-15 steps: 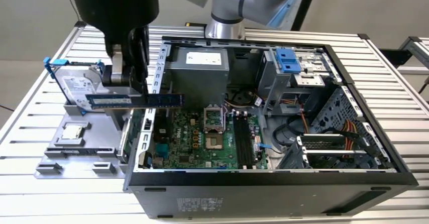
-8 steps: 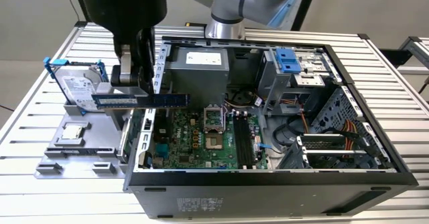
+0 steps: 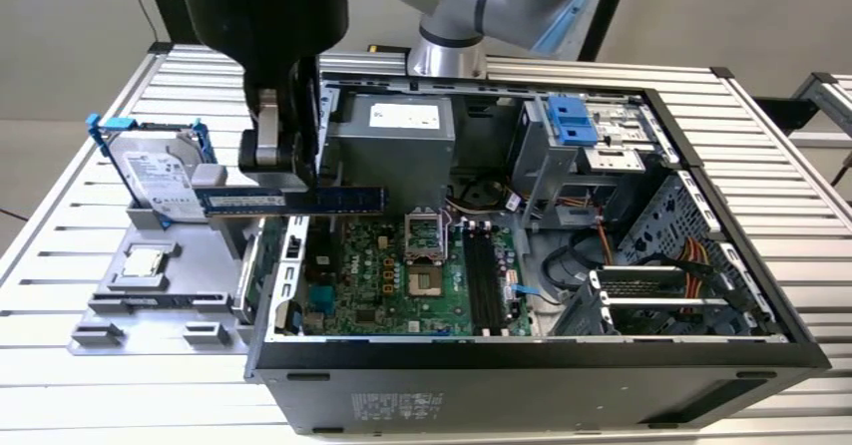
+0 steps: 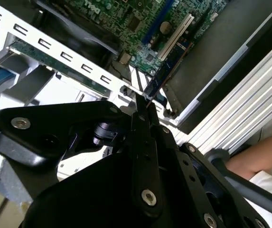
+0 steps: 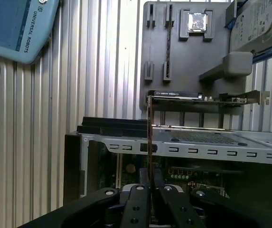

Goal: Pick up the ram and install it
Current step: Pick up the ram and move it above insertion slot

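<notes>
Spanning the scene: slatted aluminium worktop point(image 3: 54, 245), with a plain pale wall point(image 3: 80, 56) behind.

Item, computer case point(image 3: 533, 360): black, lying open on the worktop, motherboard point(image 3: 386, 285) exposed.

Item, fixture plate point(image 3: 147, 310): grey, just beside the case on the exterior view's left. It carries a hard drive point(image 3: 154, 171) standing upright in a blue frame and a processor chip point(image 3: 144, 263) lying flat.

Item, ram point(image 3: 346, 199): blue stick held level in the air above the case wall nearest the fixture. One end reaches toward the hard drive and the other lies over the motherboard's edge. It is not seated in any slot.

Item, tool point(image 3: 282, 188): black, fingers closed narrow on the ram, gripping it partway along its length.

First wrist view: the ram point(image 5: 150, 137) appears edge-on as a thin line rising from the tool point(image 5: 150, 183). A green expansion card point(image 5: 197, 97) with a metal bracket stands on the fixture plate beyond it.

Second wrist view: the fingertips point(image 4: 140, 114) pinch the ram point(image 4: 166, 71) above the board. A person's forearm point(image 4: 249, 159) and a white sleeve point(image 4: 271, 187) show beside the worktop.
</notes>
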Robot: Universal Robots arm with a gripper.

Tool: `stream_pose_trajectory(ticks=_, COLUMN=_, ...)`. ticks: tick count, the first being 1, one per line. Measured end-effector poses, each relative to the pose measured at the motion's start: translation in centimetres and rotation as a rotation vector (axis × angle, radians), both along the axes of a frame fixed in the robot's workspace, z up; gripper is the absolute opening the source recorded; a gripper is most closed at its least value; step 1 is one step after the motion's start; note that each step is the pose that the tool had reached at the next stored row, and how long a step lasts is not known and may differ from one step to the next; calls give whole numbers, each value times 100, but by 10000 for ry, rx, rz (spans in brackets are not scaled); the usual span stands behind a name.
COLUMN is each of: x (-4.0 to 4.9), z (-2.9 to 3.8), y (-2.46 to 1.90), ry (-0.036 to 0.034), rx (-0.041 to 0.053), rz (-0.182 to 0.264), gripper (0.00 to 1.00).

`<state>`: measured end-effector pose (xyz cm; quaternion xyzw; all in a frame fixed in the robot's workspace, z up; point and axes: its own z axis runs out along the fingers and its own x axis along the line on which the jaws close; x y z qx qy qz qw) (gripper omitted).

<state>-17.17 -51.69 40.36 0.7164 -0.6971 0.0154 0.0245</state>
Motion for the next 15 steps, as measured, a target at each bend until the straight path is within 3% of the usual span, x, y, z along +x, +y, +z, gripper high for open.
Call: stream_pose_trajectory(ticks=15, x=164, z=0, y=0, ry=1, rx=0, rz=0, gripper=0)
